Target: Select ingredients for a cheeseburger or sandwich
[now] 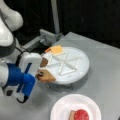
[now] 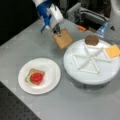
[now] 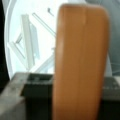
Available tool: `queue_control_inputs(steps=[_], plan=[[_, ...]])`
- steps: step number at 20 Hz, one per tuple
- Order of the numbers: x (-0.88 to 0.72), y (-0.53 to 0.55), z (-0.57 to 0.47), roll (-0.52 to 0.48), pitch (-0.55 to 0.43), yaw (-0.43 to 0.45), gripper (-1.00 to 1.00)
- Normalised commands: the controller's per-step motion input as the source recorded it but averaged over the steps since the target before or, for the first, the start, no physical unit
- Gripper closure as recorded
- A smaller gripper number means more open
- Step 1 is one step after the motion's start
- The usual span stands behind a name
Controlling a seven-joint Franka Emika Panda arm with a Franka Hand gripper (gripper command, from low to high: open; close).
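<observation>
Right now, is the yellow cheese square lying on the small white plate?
No, the yellow cheese square lies on the edge of the divided white tray, while the small white plate holds only the started sandwich.

Cheese sq (image 2: 112, 51) + patty (image 2: 91, 39) on tray (image 2: 82, 75).

Toast square (image 2: 62, 38) in hand (image 2: 58, 32)

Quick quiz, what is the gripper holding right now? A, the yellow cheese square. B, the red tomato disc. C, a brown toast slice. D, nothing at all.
C: in a front view the gripper is shut on a brown toast slice lifted beside the white sectioned tray, while the cheese square lies on the tray and the tomato disc sits on the plate.
</observation>
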Motion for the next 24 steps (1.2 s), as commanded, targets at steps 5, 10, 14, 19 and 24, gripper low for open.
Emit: queue_control_inputs(steps=[5, 10, 14, 19, 24], plan=[[0.43, 0.13, 0.47, -0.488, 0.233, 0.141, 1.00], [0.60, 0.20, 0.45, -0.670, 0.174, 0.093, 1.00], [0.64, -0.01, 0.09, -0.621, 0.133, 0.191, 1.00], [0.86, -0.36, -0.19, -0.451, 0.150, 0.349, 1.00], [0.88, -0.45, -0.05, -0.206, 0.189, 0.287, 1.00]])
